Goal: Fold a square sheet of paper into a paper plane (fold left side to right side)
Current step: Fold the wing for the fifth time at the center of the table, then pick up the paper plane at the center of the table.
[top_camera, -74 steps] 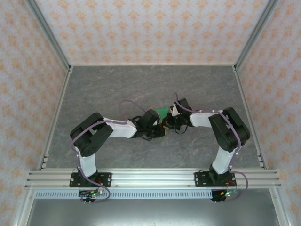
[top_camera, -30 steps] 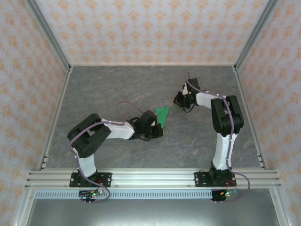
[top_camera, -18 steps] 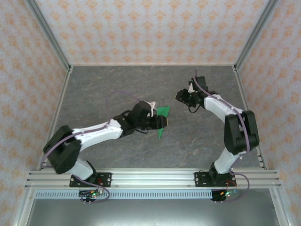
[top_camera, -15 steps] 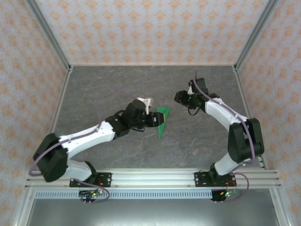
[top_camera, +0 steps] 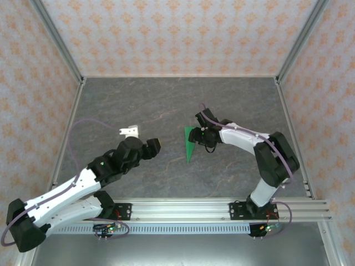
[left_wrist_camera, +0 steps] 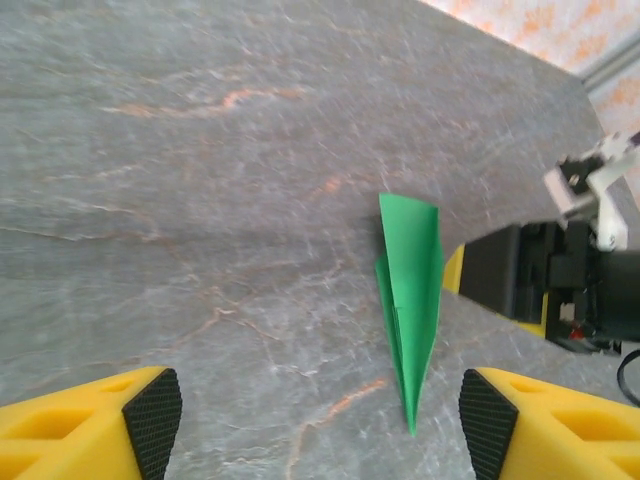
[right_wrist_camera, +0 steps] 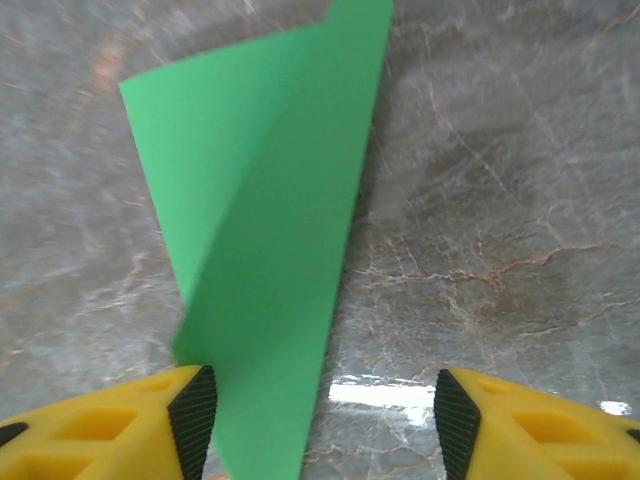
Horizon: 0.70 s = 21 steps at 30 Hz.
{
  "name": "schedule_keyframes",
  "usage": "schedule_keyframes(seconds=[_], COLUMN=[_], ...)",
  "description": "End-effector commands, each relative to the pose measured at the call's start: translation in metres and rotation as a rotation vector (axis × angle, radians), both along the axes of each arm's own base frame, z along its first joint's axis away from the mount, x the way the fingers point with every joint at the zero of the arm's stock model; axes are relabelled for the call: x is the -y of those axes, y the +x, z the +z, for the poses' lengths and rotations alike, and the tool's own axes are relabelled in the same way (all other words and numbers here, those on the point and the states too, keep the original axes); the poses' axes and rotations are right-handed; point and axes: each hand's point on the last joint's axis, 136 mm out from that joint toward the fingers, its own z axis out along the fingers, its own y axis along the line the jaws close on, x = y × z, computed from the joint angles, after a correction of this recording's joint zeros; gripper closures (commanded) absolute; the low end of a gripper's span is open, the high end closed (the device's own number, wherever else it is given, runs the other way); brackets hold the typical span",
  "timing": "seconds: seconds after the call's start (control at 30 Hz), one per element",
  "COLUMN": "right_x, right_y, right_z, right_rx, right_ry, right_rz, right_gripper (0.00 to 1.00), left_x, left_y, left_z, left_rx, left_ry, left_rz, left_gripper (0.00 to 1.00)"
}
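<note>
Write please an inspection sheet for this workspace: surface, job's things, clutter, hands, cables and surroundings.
Surface: grey marbled table, flat, no stains seen.
Job's things: paper plane, green, folded to a narrow dart, lying on the table with its point toward the arm bases.
Clutter: nothing seen.
Hands: left hand open, apart from the plane on its left side, holding nothing. Right hand open, at the plane's wide end, jaws not closed on it.
Cables: purple cable loops beside the left arm, away from the paper.
Surroundings: patterned walls on three sides; aluminium rail at the near edge.
</note>
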Motion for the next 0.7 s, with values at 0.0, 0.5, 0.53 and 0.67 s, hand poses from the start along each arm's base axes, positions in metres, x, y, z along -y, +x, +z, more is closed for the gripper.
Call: schedule_keyframes(seconds=[0.0,0.5,0.53,0.67], right_x=[-0.005,-0.011,-0.012,-0.012], right_y=[0.006,0.008,0.008,0.01], right_z=[0.003,0.04,0.036,0.021], right_rx=[0.01,0.1,0.095,0.073], right_ry=[-0.037,-0.074,-0.084,-0.105], right_rz=[-0.006,0.017,0.017,0.001], right_gripper=[0.41,0.37,0.37,0.36], left_x=[-0.034,-0.06,-0.06,-0.058], left_y=[-0.004,-0.015,-0.016,-0.019], left_z=[-0.009,-0.012,-0.013,-0.009], left_rx=[0.007,0.046,0.05,0.067], left_ry=[0.067,0.095,0.096,0.105], left_rz=[0.117,0.18,0.171,0.125], left_gripper=[0.22,0.18,0.18,0.17])
